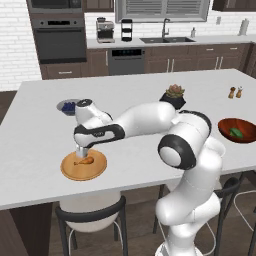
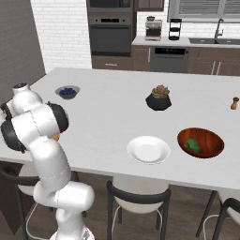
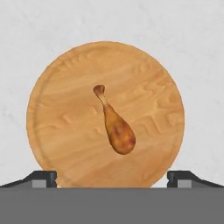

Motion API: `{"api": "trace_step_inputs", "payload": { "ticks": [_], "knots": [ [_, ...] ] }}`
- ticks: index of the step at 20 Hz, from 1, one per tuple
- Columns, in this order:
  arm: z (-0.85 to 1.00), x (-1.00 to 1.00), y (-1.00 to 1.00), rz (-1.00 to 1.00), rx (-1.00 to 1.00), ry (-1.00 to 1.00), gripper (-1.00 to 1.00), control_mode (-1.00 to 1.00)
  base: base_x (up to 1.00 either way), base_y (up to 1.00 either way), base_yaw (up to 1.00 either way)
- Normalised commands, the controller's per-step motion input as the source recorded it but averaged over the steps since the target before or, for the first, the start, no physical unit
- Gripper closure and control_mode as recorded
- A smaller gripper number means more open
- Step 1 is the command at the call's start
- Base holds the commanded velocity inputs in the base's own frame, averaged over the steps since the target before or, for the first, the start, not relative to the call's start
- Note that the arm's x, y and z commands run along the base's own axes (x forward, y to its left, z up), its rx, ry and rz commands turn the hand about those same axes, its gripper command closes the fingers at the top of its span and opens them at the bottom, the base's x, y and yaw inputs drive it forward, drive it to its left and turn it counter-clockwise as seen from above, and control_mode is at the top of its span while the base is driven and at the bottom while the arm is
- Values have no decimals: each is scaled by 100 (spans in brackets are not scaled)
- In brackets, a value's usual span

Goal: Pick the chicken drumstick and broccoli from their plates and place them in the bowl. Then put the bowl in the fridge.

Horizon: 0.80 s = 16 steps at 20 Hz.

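Note:
The chicken drumstick [image 3: 114, 127] lies in the middle of the tan wooden plate [image 3: 61, 109], its thin bone end pointing away from the thick end. My gripper [image 3: 112, 178] hangs open straight above that plate, fingertips [image 3: 43, 178] spread wide and touching nothing. From the left base, the gripper [image 1: 81, 152] hovers just over the drumstick [image 1: 84, 161] on its plate [image 1: 97, 169] near the island's front edge. The broccoli [image 2: 192, 144] rests inside the reddish-brown bowl [image 2: 208, 140], far to the right, beside the white plate [image 2: 148, 150], which is bare. A plain grey panel [image 2: 18, 42] at the left may be the fridge; I cannot tell.
A small grey bowl of blueberries [image 1: 69, 106] sits behind the wooden plate. A black succulent pot [image 2: 158, 99] stands mid-island, and shakers [image 1: 235, 92] stand at the far right. Dark stools [image 2: 138, 194] line the island's near edge. The wall oven [image 1: 60, 42] and sink counter are at the back.

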Motion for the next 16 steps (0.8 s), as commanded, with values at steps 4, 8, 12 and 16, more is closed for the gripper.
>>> {"api": "trace_step_inputs", "payload": {
  "ticks": [4, 8, 12, 16],
  "knots": [
    [-41, 38, 15, 0, 0, 0, -100, -100, 0, 0, 0],
    [-37, 43, 30, 0, 0, 0, -100, -100, 0, 0, 0],
    [-28, 18, 13, 0, 0, 0, -100, -100, 0, 0, 0],
    [-33, 1, 3, 0, 0, 0, -100, -100, 0, 0, 0]
  ]
}}
